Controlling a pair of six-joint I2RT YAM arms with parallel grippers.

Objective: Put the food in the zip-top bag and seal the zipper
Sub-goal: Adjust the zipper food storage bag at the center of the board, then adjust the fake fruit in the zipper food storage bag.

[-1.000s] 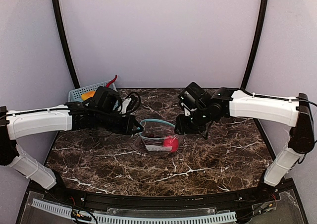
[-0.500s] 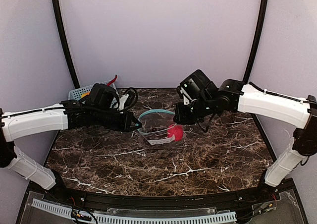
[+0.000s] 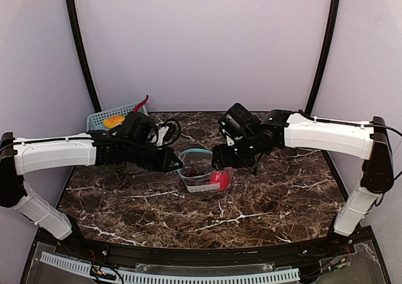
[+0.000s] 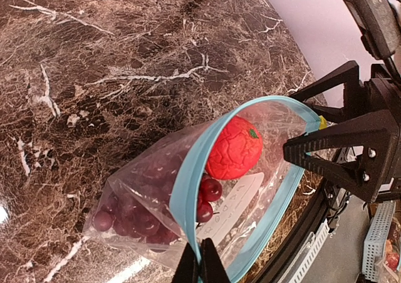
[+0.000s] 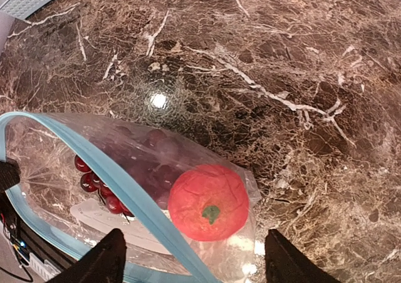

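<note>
Above the dark marbled surface (image 3: pixel 264 202), a clear bag (image 3: pixel 198 183) sits at centre with its mouth lifted open. The left end effector (image 3: pixel 178 165) meets the bag's rim from 9 o'clock, and the right end effector (image 3: pixel 218 161) hangs at about 2 o'clock of it. A red fruit (image 3: pixel 219 181) shows through the plastic at the bag's 4 o'clock corner. A blue basket (image 3: pixel 94 117) stands at the surface's 10 o'clock corner with an orange-yellow piece (image 3: pixel 113 120) inside.

From the left wrist, at 6 o'clock, the left end effector's fingers are pressed together on the teal zipper (image 4: pixel 182 192), pinching the near lip. The red fruit lies inside the bag beyond that strip, and a bunch of dark grapes (image 4: pixel 135 217) is packed toward 8 o'clock. The right end effector's black fingers stand apart at 3 o'clock by the far lip. Whether they touch it cannot be told.

From the right wrist, its two fingers sit wide apart at 7 and 5 o'clock, gripping nothing, with the bag below them. The zipper sweeps from 9 o'clock down to 6 o'clock. Grapes and red fruit both lie inside the bag, on the surface.
</note>
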